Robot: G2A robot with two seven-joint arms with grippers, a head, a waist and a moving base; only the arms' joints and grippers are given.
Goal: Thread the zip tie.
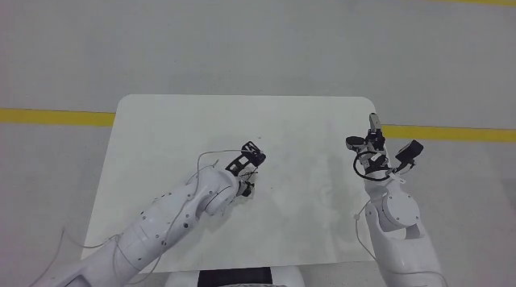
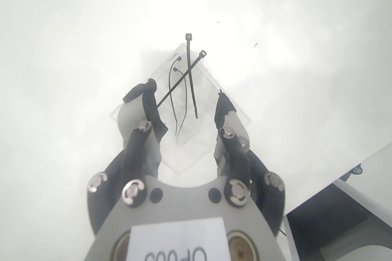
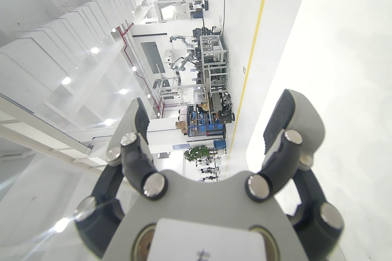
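Two grippers, both spread open and holding nothing. The left gripper (image 1: pixel 251 168) (image 2: pixel 186 92) is around the middle of the white table (image 1: pixel 306 126), with its arm coming in from the near left corner. Its wrist view looks down past the fingers (image 2: pixel 149 104), which have black wrap on the tips. They sit a fair way apart, one on each side of a little pile of black zip ties (image 2: pixel 190 72).

I count four ties. Two thicker ones are crossed in an X, lying straight and unthreaded, with their square heads pointing away from the gripper. Two thin wiry ones lie alongside with a bit of a curve. All four are on a clear sheet (image 2: pixel 190 158) that's flat on the table, with one corner toward the gripper. The tail of one thick tie ends right beside a fingertip, but I honestly can't tell if it's touching. Same for whether the tips are down on the sheet or just above it.

Over on the right, the right gripper (image 1: pixel 381 143) (image 3: pixel 212 100) is at the table's right edge, well apart from the ties. It's aimed outward, away from the robot, rather than down. Its fingers are wide with just air between them. Its wrist view looks along the table edge to the floor, where there's a yellow line (image 3: pixel 254 39).
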